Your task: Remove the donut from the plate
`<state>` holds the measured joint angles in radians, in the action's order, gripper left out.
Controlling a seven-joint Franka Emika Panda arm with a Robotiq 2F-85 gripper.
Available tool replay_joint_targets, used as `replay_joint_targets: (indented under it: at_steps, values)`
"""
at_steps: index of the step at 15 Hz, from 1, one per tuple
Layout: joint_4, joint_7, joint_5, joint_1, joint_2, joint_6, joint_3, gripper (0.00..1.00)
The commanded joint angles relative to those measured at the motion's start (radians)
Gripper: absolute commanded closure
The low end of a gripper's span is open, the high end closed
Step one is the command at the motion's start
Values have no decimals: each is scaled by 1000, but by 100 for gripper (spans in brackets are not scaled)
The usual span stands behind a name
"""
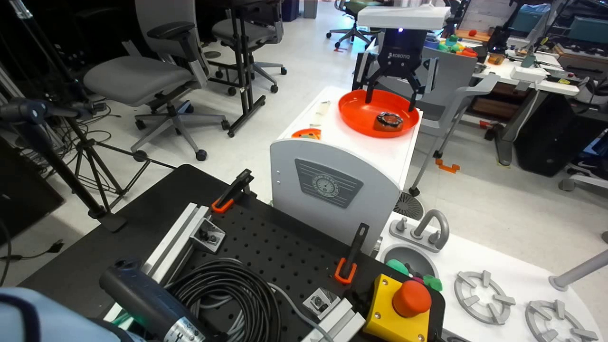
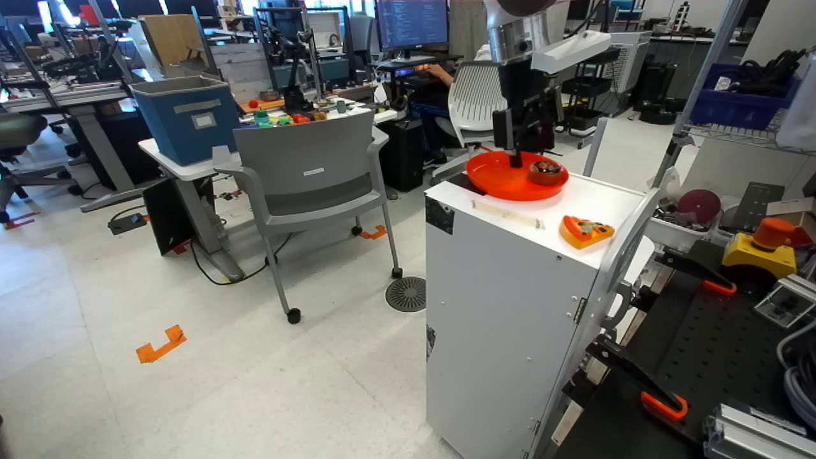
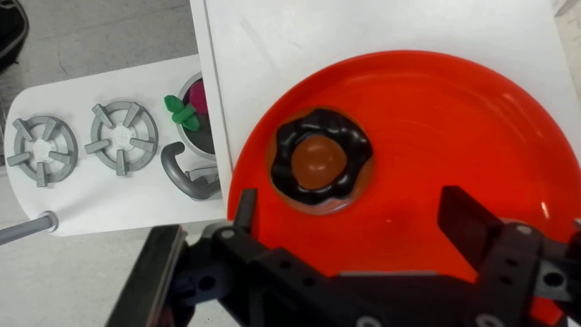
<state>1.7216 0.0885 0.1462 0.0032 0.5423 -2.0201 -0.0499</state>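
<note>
The donut [image 1: 388, 122] is a brown ring-like lump with dark wavy icing. It lies inside the orange plate [image 1: 357, 118], toward one side; in an exterior view the donut [image 2: 546, 173] also sits in the plate [image 2: 494, 177]. My gripper [image 1: 390, 102] is open and empty above the plate. In the wrist view the donut [image 3: 318, 161] lies ahead of the jaws and nearer the left finger, with bare plate [image 3: 431, 141] in front of the right finger. The gripper [image 3: 349, 195] does not appear to touch the donut. How high the fingertips are above the plate is unclear.
The plate stands on a white box [image 2: 503, 319]. A toy pizza slice [image 2: 583, 232] lies on the box top near the raised grey panel [image 1: 327, 190]. A toy sink [image 1: 413, 259] with a grey faucet [image 1: 430, 225] is beyond the panel. A grey chair [image 2: 312, 172] stands beside the box.
</note>
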Motion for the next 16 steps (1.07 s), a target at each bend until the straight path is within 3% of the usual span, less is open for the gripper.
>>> replay_joint_targets:
  at_steps: [1,16]
  values:
    - [-35,-38,-24,-11,24,31,10,0]
    - [-30,-78,-24,-19,32,14,11,0]
